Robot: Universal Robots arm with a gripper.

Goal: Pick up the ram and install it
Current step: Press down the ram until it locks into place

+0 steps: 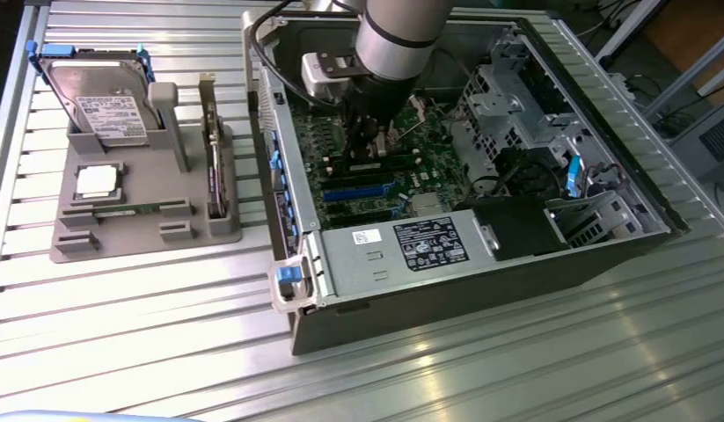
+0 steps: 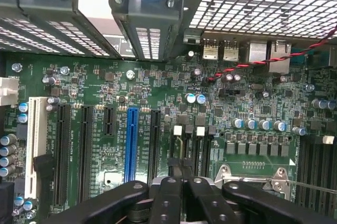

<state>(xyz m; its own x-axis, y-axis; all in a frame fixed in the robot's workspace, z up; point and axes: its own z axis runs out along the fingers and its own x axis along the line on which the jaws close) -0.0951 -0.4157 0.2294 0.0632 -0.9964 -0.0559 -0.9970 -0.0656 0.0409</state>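
Arm (image 1: 397, 35) and claw (image 1: 368, 132) reached down into the open computer case (image 1: 374, 290) in the exterior view, the claw low over the green motherboard (image 1: 427, 132) near the case's far wall. On the bench (image 1: 162, 308), well apart from the claw on the exterior view's left, we saw a grey holder (image 1: 139, 237). It carried a hard drive (image 1: 104, 101) leaning upright at the back and a square silver processor (image 1: 98, 180) lying flat. A long thin board stood on edge in the holder's slot nearest the case; as best we could tell that was an expansion card, touched by nothing.

From the wrist view we looked along the claw (image 2: 181, 174) onto the motherboard (image 2: 105, 81). Its black fingers (image 2: 166, 197) were drawn together, tips meeting; whether anything thin was pinched between them we could not tell. The tips sat just over a group of narrow black slots with white clips (image 2: 177, 129), beside a blue slot (image 2: 131, 145). A white slot (image 2: 36, 139) lay farther off, and a twisted red and black wire (image 2: 274, 58) crossed the board.
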